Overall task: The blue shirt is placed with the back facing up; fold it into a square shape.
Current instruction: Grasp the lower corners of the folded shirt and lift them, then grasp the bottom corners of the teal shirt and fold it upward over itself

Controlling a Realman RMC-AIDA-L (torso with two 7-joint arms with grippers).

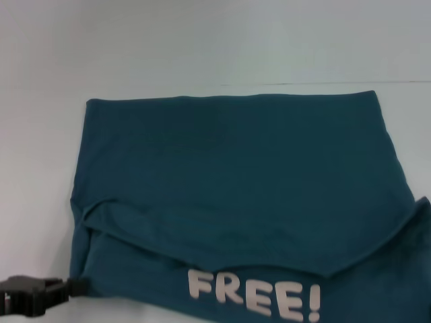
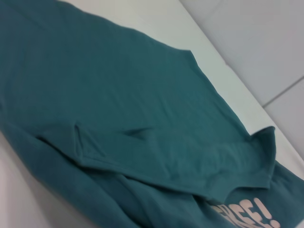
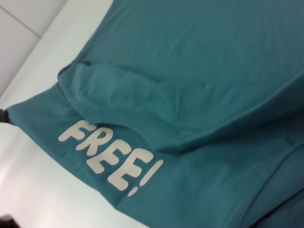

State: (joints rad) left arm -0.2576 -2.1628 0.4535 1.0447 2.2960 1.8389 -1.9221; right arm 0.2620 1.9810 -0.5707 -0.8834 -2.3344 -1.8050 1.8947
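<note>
- Jaws of the left gripper (image 1: 75, 287), a black plastic claw at about 8 o'clock in the head view, are closed on the near-left corner of the large dark teal-blue soft-fabric short-sleeved T-shirt (image 1: 236, 182); the fingertips meet the cloth right at its edge.
- Nothing of the right gripper shows in any view, so I cannot say how its jaws stand; the cloth rising at about 4 o'clock hints that something lifts it there, but that is only my guess.
- From the left jaws, the shirt spreads away toward 1 to 2 o'clock, filling the middle of the pale white tabletop (image 1: 215, 40), its long axis running 9 to 3 o'clock, straight far edge at 12.
- At the near side, a front layer shows the white "FREE!" lettering (image 1: 254, 297) at about 6 o'clock, with a plain layer lying over it just beyond, ending in a curved, slightly rumpled edge.
- Judging from this, a fold is partly made and the shape is not yet square; the next move seems to turn on carrying the held near edge toward 12 o'clock.
- Being nearest the near-left corner, the left arm already has it; the near-right corner may be held by the right arm, but I cannot confirm it.
- Slack cloth near the left corner could bunch if pulled unevenly.
</note>
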